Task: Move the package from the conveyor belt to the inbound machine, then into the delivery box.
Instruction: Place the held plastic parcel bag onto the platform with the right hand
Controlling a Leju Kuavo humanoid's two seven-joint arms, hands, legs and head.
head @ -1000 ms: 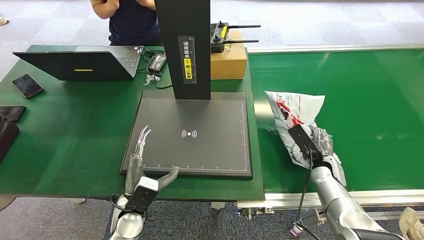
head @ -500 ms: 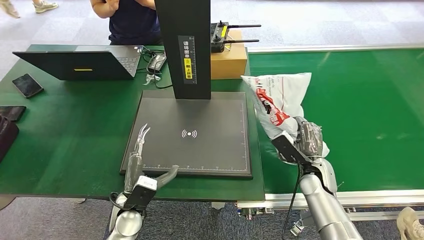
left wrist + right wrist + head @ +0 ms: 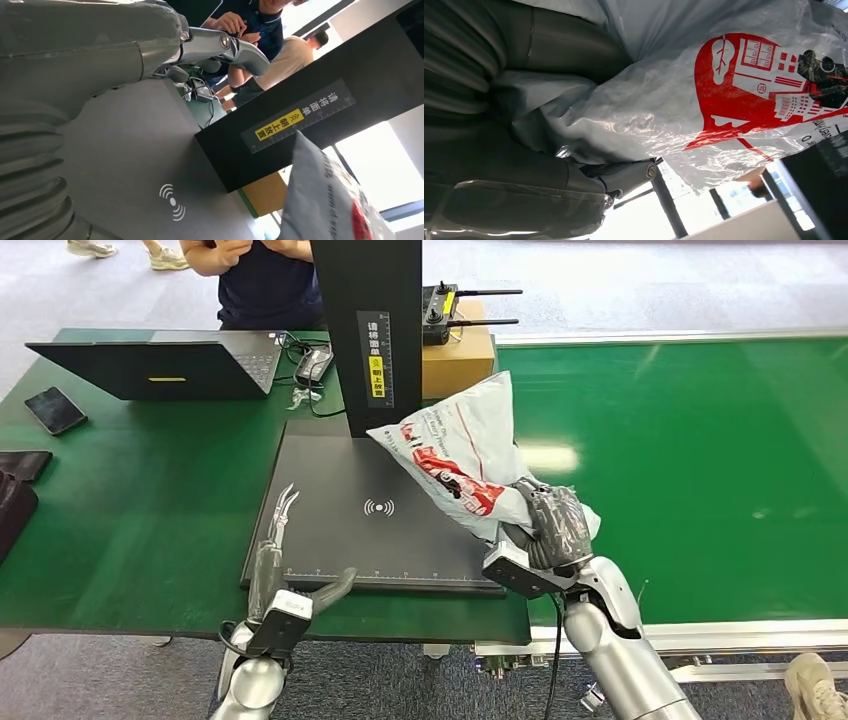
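Right hand (image 3: 548, 530) grips the package (image 3: 458, 455), a white plastic mailer with red print, by its crumpled lower end; the fingers (image 3: 574, 47) wrap round the bunched plastic, seen close in the right wrist view. The package is lifted clear and tilted, its free end pointing toward 11 o'clock, hanging over the right-hand edge of the inbound machine's black scan plate (image 3: 330, 500); whether any part touches the plate cannot be told. The wireless symbol (image 3: 378, 507) on the plate lies at 9 o'clock of the package, just beside it. The machine's black column (image 3: 368, 330) stands at 12 o'clock of the plate, with a yellow label on its front. The green conveyor belt (image 3: 700, 460) lies at 3 o'clock of the plate. Left hand (image 3: 285, 560) holds nothing, fingers wide apart, over the plate's near left corner at 7 o'clock. On the green table (image 3: 130, 500), at 10 o'clock of the plate, an open laptop (image 3: 160, 365) and a phone (image 3: 55, 410). A cardboard box (image 3: 457, 360) sits at 3 o'clock of the column. A person (image 3: 262, 275) stands beyond the table at 12 o'clock.
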